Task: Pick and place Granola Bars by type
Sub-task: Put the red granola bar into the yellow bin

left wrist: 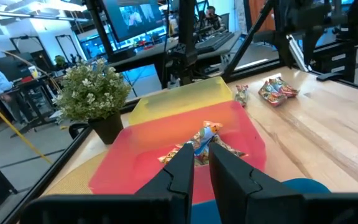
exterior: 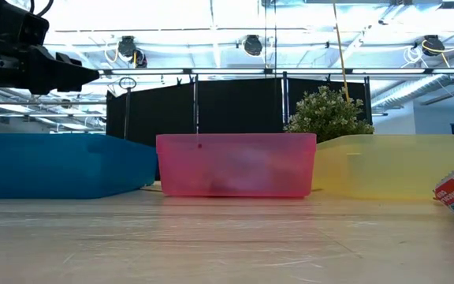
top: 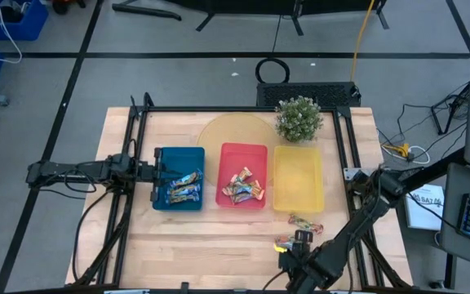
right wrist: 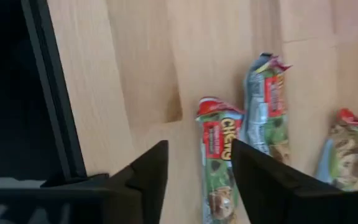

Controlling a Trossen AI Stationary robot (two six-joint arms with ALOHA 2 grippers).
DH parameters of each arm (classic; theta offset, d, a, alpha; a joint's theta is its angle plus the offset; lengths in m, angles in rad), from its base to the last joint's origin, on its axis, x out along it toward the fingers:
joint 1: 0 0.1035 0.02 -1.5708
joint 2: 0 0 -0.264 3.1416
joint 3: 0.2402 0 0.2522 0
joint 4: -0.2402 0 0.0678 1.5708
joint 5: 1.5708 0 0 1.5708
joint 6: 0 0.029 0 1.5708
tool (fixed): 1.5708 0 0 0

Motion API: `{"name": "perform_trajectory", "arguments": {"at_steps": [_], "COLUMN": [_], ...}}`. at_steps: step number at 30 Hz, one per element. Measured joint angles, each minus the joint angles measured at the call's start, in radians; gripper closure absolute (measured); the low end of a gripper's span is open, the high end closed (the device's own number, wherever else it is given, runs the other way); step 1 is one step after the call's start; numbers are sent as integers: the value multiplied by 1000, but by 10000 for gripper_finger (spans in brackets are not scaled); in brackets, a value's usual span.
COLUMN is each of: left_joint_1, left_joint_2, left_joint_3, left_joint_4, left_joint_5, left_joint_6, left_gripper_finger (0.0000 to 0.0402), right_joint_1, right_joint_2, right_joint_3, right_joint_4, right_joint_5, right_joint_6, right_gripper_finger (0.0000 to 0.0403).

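Note:
Three red-green granola bars lie on the wood near the table's right near corner: one (right wrist: 219, 155) below my right gripper (right wrist: 199, 165), two more (right wrist: 267, 106) (right wrist: 347, 149) beside it. My right gripper (top: 298, 242) hovers open above them, a finger on either side of the nearest bar, touching nothing. Blue-and-yellow bars (top: 184, 188) lie in the blue tray (top: 163, 155), gold/tan bars (top: 241, 186) in the red tray (top: 243, 149). My left gripper (left wrist: 202, 163) waits above the blue tray's left edge (top: 149, 171), its fingers a narrow gap apart and empty.
The yellow tray (top: 298, 178) stands right of the red one with nothing in it. A potted plant (top: 299, 118) and a round yellow mat (top: 219, 131) are behind the trays. Black frame rails (top: 348, 155) run along the table's sides. Bare wood lies in front of the trays.

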Motion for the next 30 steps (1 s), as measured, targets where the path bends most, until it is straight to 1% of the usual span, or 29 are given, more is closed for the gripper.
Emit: {"name": "perform_trajectory", "arguments": {"at_steps": [5, 9, 15, 17, 22, 26, 30], "left_joint_1": [0, 0, 0, 0, 0, 0, 0], "left_joint_2": [0, 0, 0, 0, 0, 0, 0], "left_joint_3": [0, 0, 0, 0, 0, 0, 0], "left_joint_4": [-1, -2, -2, -2, -2, -3, -3], "left_joint_5": [0, 0, 0, 0, 0, 0, 0], "left_joint_6": [-2, -8, -8, -8, -8, -8, -8], "left_gripper_finger": [344, 344, 344, 344, 344, 344, 344], "right_joint_1": [1, -2, -1, -2, -1, -1, -1], "right_joint_2": [30, 30, 30, 30, 30, 21, 21], "right_joint_3": [-11, -55, -122, -149, -229, -286, -320], "right_joint_4": [-7, 8, 23, 39, 151, 237, 268], "right_joint_5": [-3, -52, -65, -92, -161, -166, -165], "right_joint_6": [-8, 4, 76, 98, 103, 101, 91], "right_gripper_finger": [213, 212, 217, 216, 214, 221, 233]}}
